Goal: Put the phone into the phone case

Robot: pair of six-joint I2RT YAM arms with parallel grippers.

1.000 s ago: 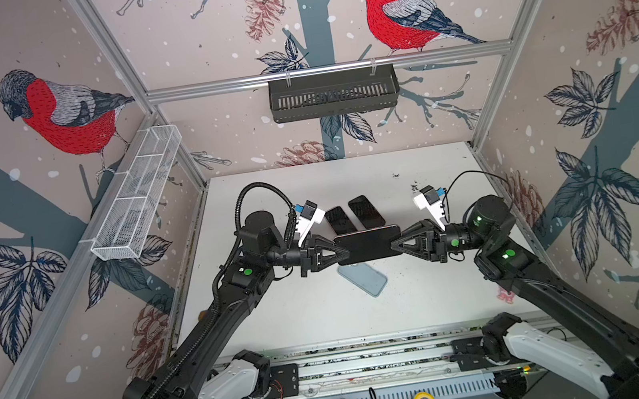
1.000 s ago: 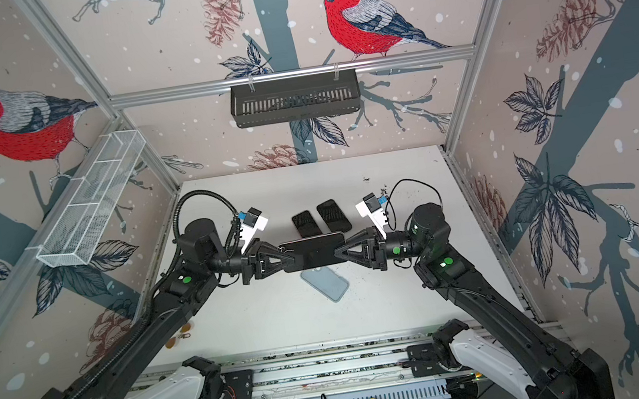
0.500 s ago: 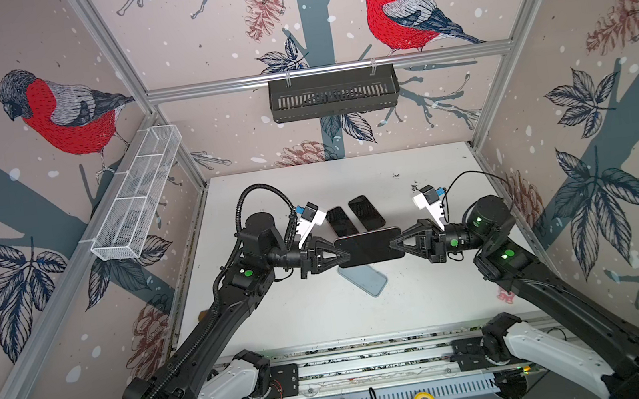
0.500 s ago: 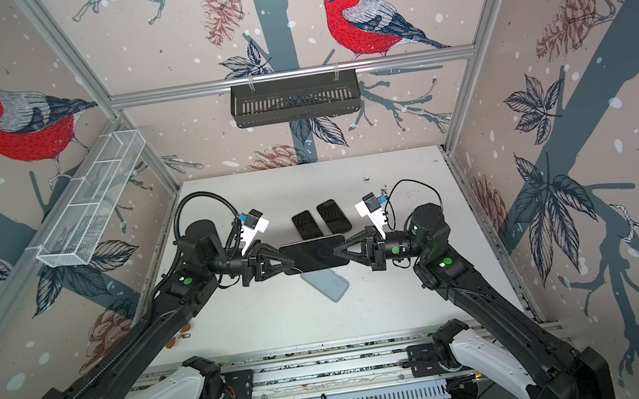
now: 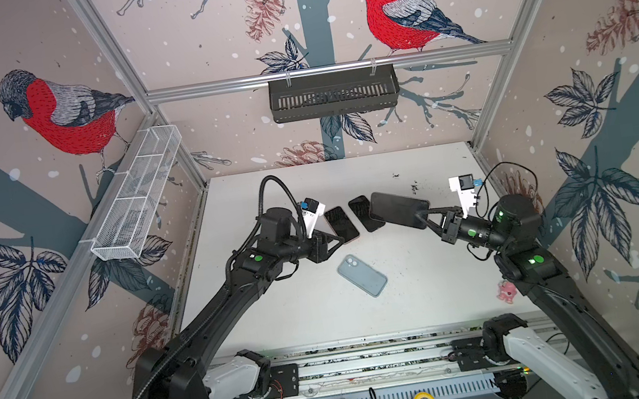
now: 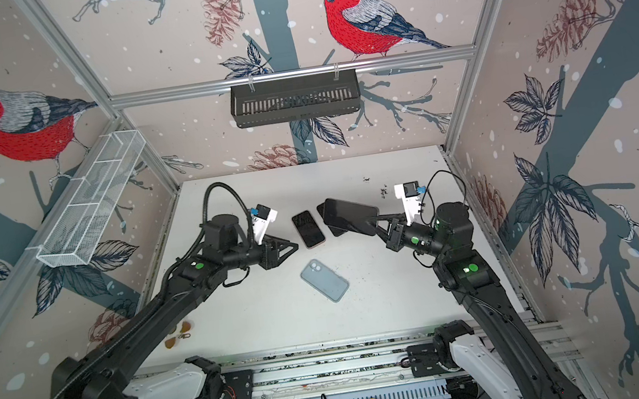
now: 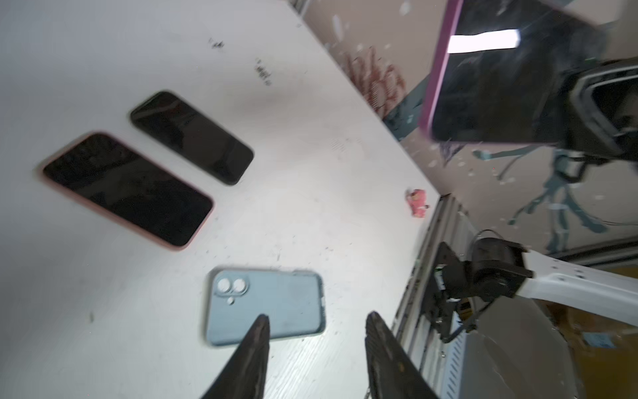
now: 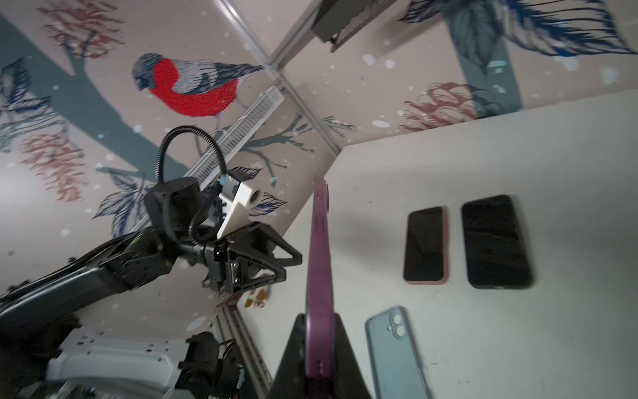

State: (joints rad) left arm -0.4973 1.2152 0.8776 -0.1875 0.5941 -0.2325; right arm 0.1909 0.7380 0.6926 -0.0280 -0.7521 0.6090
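My right gripper [image 5: 420, 214] [image 8: 319, 316] is shut on the short end of a dark-screened phone [image 5: 396, 207] [image 6: 349, 215] with a purple case round its edge [image 8: 319, 259]. It holds the phone in the air, tilted, above the back middle of the table. A grey-blue phone case [image 5: 362, 275] [image 7: 272, 304] lies flat, camera side up, in the middle of the table. My left gripper [image 5: 340, 242] [image 7: 316, 319] hovers just left of and above that case. It is open and holds nothing.
A pink-cased phone [image 5: 341, 224] and a black phone [image 7: 191, 136] lie side by side behind the blue case. The held phone partly covers the black one in both top views. A small pink toy [image 5: 506, 291] sits at the table's right edge. Orange bits [image 6: 178, 334] lie front left.
My left gripper has let go of the purple-cased phone, opened and moved lower. My right gripper has carried the phone to the right and farther back.
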